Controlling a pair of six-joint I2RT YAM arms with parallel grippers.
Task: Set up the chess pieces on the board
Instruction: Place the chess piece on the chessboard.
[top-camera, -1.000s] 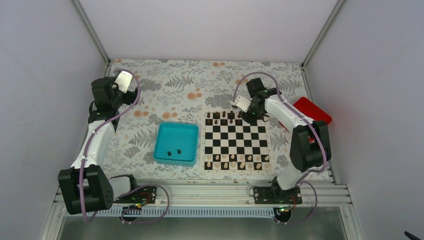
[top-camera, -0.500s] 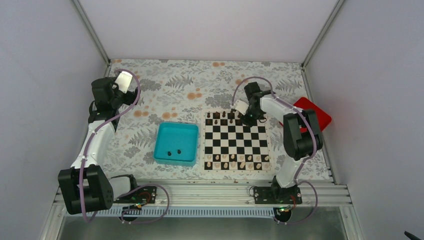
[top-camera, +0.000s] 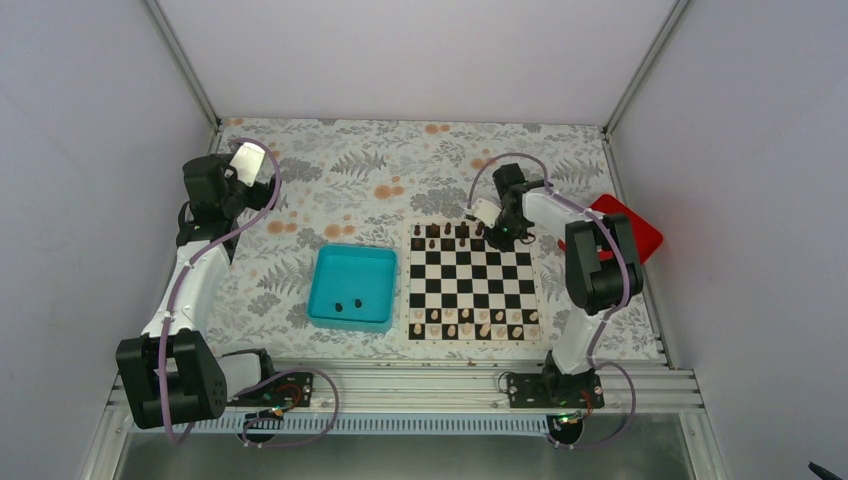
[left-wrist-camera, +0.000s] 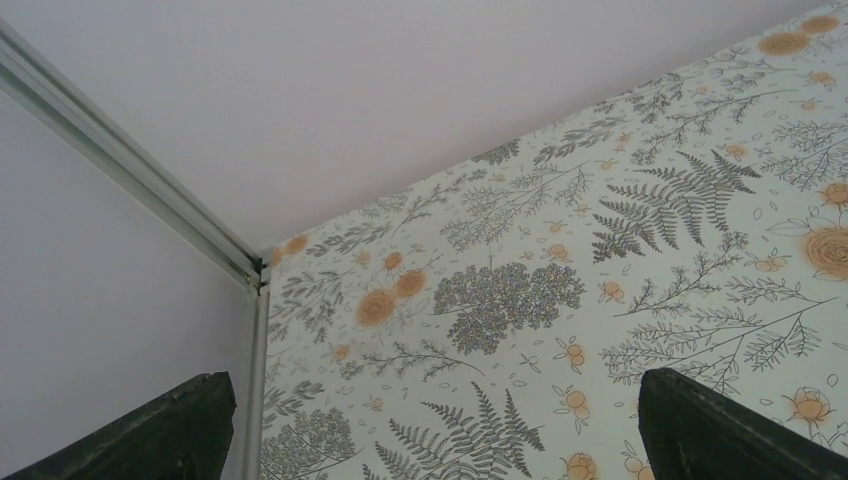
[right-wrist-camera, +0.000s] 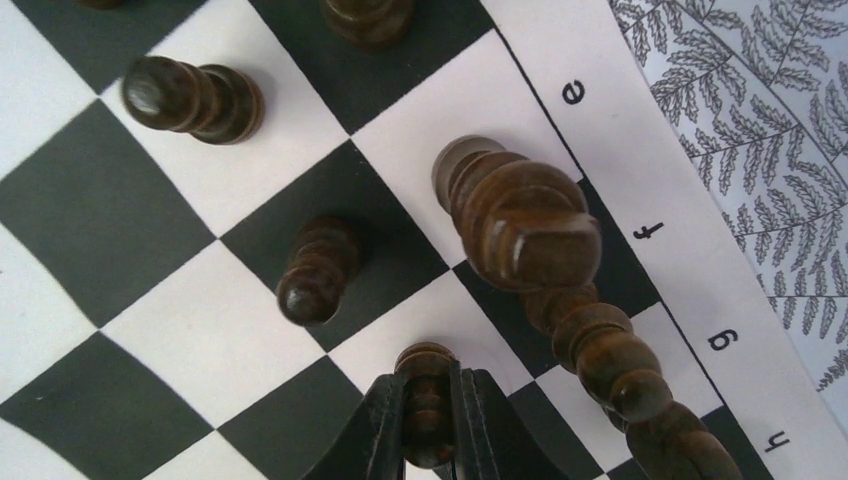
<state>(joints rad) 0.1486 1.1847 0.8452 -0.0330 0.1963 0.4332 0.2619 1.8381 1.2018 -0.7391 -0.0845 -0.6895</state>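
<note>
The chequered board (top-camera: 472, 281) lies right of centre, with several dark chess pieces (top-camera: 447, 232) along its far edge and pale pieces along its near edge. My right gripper (top-camera: 496, 233) is at the board's far right corner, shut on a dark pawn (right-wrist-camera: 428, 405) that it holds base down on a white square. Tall dark pieces (right-wrist-camera: 525, 225) stand close to its right and a dark pawn (right-wrist-camera: 317, 270) to its left. Two dark pieces (top-camera: 347, 304) lie in the teal tray (top-camera: 352, 288). My left gripper (left-wrist-camera: 440, 440) is open and empty, raised at the far left.
A red box (top-camera: 627, 224) sits right of the board, behind my right arm. The teal tray stands directly left of the board. Enclosure walls and metal frame rails bound the floral table on three sides.
My right gripper has shifted slightly right and settled lower at the board's far right corner, the arm folding in closer. The left arm has not moved.
</note>
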